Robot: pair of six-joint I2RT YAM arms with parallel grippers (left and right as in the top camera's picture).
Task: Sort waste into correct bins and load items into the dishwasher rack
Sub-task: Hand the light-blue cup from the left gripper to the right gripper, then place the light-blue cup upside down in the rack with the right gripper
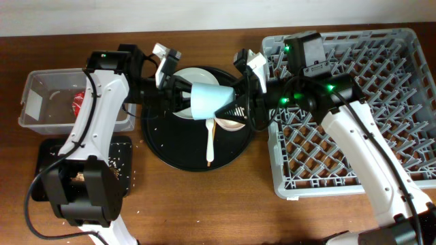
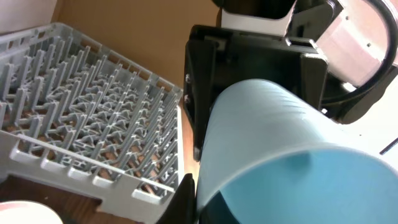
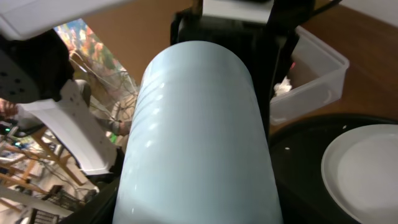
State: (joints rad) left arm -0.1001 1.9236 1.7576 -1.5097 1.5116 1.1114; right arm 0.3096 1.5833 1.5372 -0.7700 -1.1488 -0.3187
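Observation:
The light blue cup (image 1: 204,101) hangs on its side above the round black tray, held between both arms. My left gripper (image 1: 182,92) is shut on its rim, one finger outside the wall in the left wrist view (image 2: 199,199). My right gripper (image 1: 235,107) grips the narrow end; the cup (image 3: 199,137) fills the space between its fingers (image 3: 199,214). The cup (image 2: 280,143) fills the lower right of the left wrist view. The grey dishwasher rack (image 1: 354,102) stands at the right and shows in the left wrist view (image 2: 81,93). The pale plate (image 1: 197,73), pinkish bowl (image 1: 228,124) and white fork (image 1: 210,139) lie on the tray.
The round black tray (image 1: 170,153) sits mid-table. The clear tub (image 1: 48,102) at far left holds a red wrapper (image 1: 80,101). The shallow black tray (image 1: 121,167) with pale crumbs lies in front of it. The plate (image 3: 367,168) and tub (image 3: 314,68) show in the right wrist view.

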